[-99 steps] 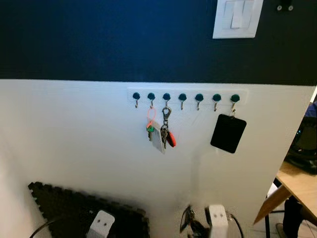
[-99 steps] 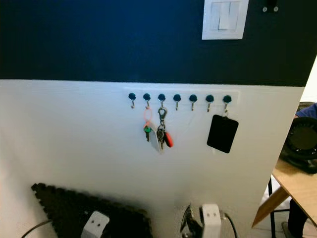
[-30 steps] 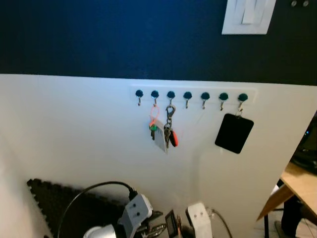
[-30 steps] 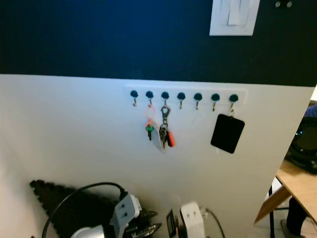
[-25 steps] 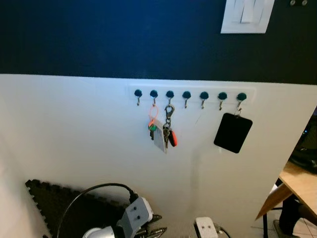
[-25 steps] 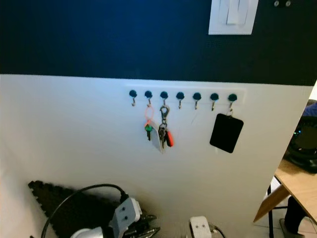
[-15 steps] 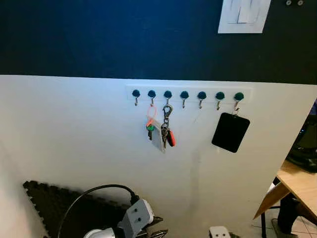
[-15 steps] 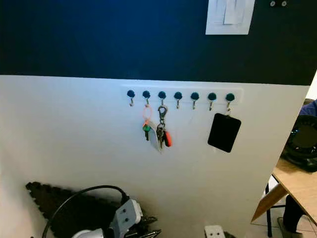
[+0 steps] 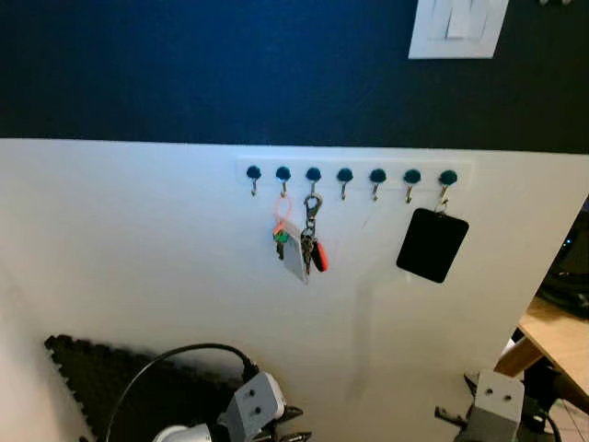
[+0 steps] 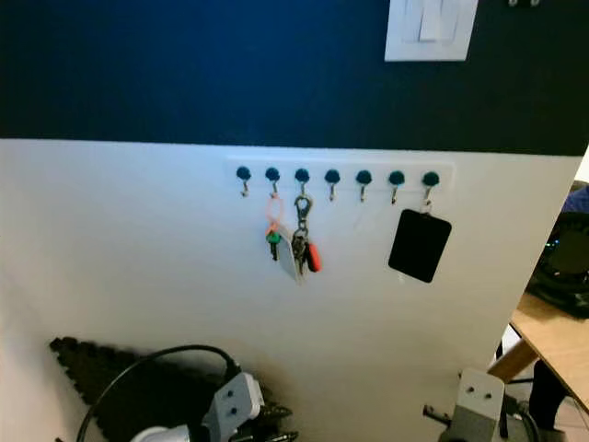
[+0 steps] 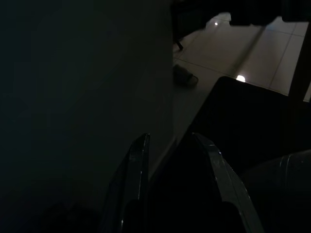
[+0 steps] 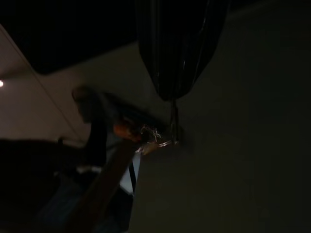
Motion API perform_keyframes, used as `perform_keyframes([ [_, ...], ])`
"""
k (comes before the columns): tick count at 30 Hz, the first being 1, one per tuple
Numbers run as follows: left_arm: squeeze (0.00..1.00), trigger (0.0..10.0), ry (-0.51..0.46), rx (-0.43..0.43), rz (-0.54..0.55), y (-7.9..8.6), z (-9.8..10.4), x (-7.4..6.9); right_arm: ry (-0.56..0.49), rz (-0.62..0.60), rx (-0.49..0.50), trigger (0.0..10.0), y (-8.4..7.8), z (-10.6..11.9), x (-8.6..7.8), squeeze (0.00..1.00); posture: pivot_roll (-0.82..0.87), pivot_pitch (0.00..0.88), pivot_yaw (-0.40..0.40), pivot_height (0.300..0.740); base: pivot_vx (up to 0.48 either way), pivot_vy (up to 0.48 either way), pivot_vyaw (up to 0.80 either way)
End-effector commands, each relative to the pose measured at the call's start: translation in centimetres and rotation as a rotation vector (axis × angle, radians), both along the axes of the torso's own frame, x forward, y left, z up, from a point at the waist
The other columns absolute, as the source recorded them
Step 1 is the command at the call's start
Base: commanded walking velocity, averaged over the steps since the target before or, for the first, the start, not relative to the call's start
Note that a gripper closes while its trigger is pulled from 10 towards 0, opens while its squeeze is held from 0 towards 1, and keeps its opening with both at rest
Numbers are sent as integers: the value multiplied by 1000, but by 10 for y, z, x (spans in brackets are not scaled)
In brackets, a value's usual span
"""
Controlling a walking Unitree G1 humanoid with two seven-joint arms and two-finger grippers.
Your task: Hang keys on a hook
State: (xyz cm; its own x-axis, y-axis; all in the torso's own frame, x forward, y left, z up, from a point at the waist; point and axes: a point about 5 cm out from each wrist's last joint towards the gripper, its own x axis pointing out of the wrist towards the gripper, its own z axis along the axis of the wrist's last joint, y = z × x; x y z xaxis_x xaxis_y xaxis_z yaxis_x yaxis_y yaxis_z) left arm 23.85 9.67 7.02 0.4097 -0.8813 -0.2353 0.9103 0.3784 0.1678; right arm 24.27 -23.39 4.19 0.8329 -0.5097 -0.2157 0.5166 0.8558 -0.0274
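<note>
While pinched in right end effector [image 12: 177,73], keys [image 12: 146,136] low

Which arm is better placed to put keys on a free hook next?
Probably right. Shiny bits that look like keys show at the right gripper, low below the hook rail, where the fourth hook is free. The right arm is beneath the black tag.

R claw [image 12: 175,92] pinched on keys [image 12: 150,136]

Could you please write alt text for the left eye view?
A white rail of seven dark-knobbed metal hooks spans a white wall below a navy band; two key bunches and a black rectangular tag hang from it. Both silver arms sit low.
</note>
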Motion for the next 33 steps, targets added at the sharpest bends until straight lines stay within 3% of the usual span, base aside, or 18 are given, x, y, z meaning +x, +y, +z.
perform_keyframes([
  [1, 0, 10000, -1, 23, -13, 5, 1, -1, -75, 7, -29, 10000, 4, 12, 2, 0, 52, 41, 41, 740, 0, 0, 0],
  [7, 0, 10000, -2, 27, -18, 5, 1, -1, -171, 50, -63, 10000, 14, 33, 11, 0, 51, 39, 42, 740, 0, 0, 0],
  [11, 0, 10000, -3, 30, -27, 5, 2, -1, -278, 151, -71, 10000, 36, 58, 25, 0, 57, 36, 38, 740, 0, 0, 0],
  [13, 0, 10000, -3, 31, -27, 5, 2, -1, -289, 164, -64, 10000, 39, 61, 26, 0, 57, 36, 38, 740, 0, 0, 0],
  [17, 0, 10000, 1, 29, -31, 6, 3, -1, -323, 426, 23, 10000, 81, 76, 44, 0, 59, 29, 36, 740, 0, 0, 0],
  [20, 0, 10000, 3, 34, -38, 7, 2, -2, -346, 509, 19, 10000, 96, 87, 47, 0, 63, 24, 33, 740, 0, 0, 0],
  [33, 0, 10000, 9, 40, -54, 6, 1, -4, -424, 685, 37, 10000, 115, 124, 61, 0, 58, 10, 41, 740, 0, 0, 0],
])
